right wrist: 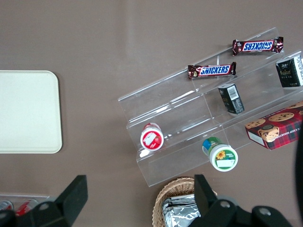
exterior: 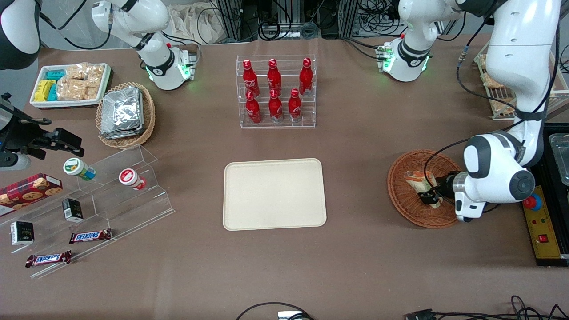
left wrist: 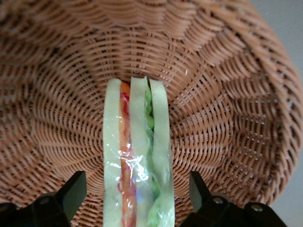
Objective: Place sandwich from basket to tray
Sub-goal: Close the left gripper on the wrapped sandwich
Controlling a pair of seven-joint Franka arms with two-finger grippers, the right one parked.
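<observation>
Front view: the working arm's black two-finger gripper point(exterior: 430, 197) sits low inside the round reddish-brown woven wicker basket point(exterior: 406, 202), at the working arm's end of the brown table point(exterior: 355, 258). The small triangular wedge sandwich in clear wrap point(exterior: 418, 180) lies in that basket, under and partly hidden by the gripper.

In the left wrist view the gripper point(left wrist: 137, 201) is spread wide, its dark fingers point(left wrist: 73, 191) standing one on each flank of the sandwich point(left wrist: 137, 161) and apart from it, with wicker showing in the gaps. The sandwich stands on edge on the basket's point(left wrist: 227, 118) floor, showing three pale bread layers with an orange-red band and a green band between them.

The flat cream-beige rectangular plastic tray with rounded corners point(exterior: 274, 194) lies in the middle of the table, well apart from the basket, with nothing on it. Farther from the front camera than the tray stands a clear acrylic rack of red bottles point(exterior: 275, 92).
</observation>
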